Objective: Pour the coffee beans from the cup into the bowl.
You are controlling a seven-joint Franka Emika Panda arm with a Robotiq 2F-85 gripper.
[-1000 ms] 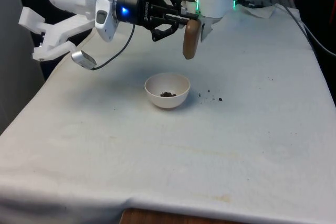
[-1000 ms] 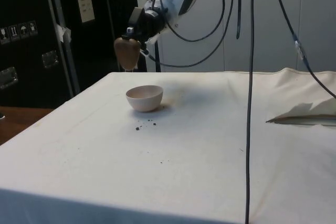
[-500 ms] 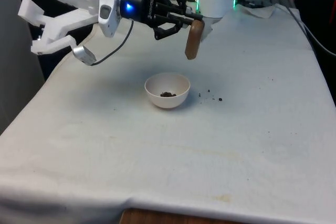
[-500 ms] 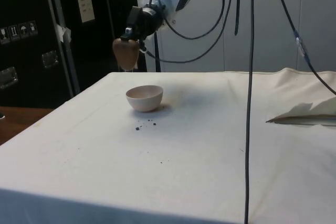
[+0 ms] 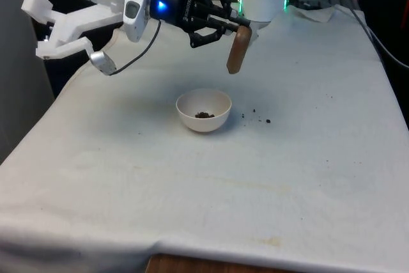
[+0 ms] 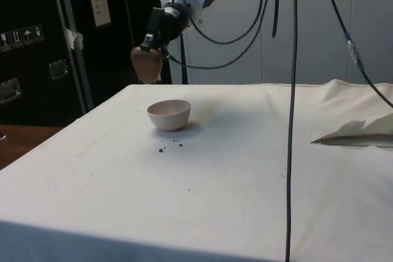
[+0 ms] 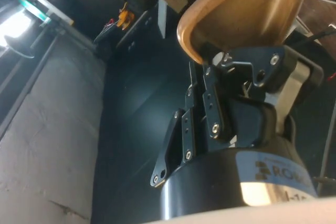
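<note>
1. The pouring step looks about done: a small heap of coffee beans (image 5: 204, 115) lies in the white bowl (image 5: 203, 110), and the brown cup (image 5: 237, 50) hangs in the air above the desk (image 5: 307, 177), held tipped on its edge.

2. The gripper (image 5: 231, 25) reaches in sideways and its jaws are clenched on the cup's upper end, as seen from the front; from the wrist, the jaws (image 7: 231, 69) pinch the cup's wall (image 7: 247, 9).

3. The cup's long axis stands close to vertical, its mouth facing sideways. I cannot tell whether any beans remain inside.

4. In the front view the cup sits at about 1 o'clock from the bowl, up and well apart from it, not straight over the bowl's middle. In the side view the cup (image 6: 147, 64) is at about 11 o'clock from the bowl (image 6: 169, 115).

5. A few spilled beans (image 5: 255, 117) lie on the cloth at 3 o'clock from the bowl, near it, in the front view.

6. Judged next move: turn the wrist to bring the cup upright, then carry it aside and set it on a bare patch of desk. This calls for keeping the squeeze firm while rotating, and for staying clear of the bowl's rim on the way down.
</note>
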